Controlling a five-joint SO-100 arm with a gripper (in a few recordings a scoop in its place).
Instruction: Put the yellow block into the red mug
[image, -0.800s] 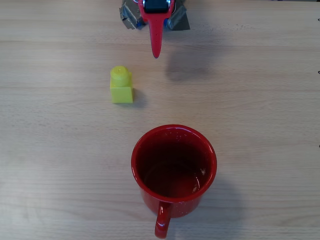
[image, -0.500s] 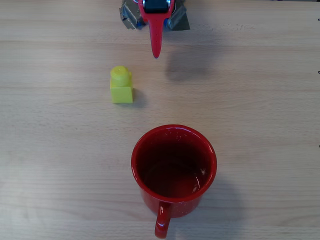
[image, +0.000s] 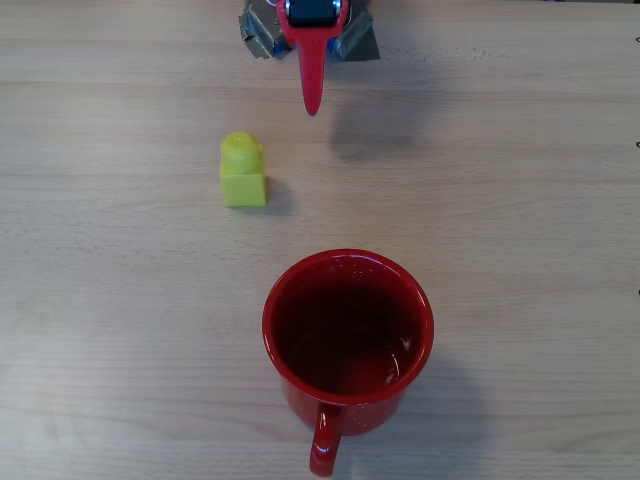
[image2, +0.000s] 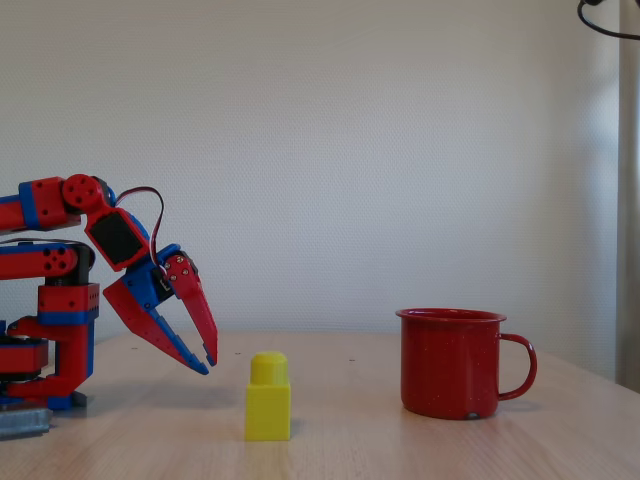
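Nearest to the fixed camera, the yellow block (image2: 268, 397) stands upright on the wooden table (image2: 400, 450), in the lower middle of the frame, with its round stud on top. Nothing touches it. In the overhead view the yellow block (image: 242, 170) lies in the upper left part of the frame, alone on the table (image: 520, 200), with a small shadow at its right side.

Next, the red mug (image2: 454, 362) stands on the table at the lower right of the fixed view, upright, with its loop handle to the right. It is well apart from the block. In the overhead view the red mug (image: 348, 335) is in the lower middle of the frame, its handle toward the bottom edge, and its dark inside holds no block.

Farther back, at the left of the fixed view, the gripper (image2: 205, 357) hangs above the table, tilted down and to the right. Its two pointed fingers are spread a little at the tips and hold nothing. The tips are near the block, to its upper left, and do not touch it. In the overhead view the gripper (image: 312, 100) comes in at the top middle as one red point, up and to the right of the block.
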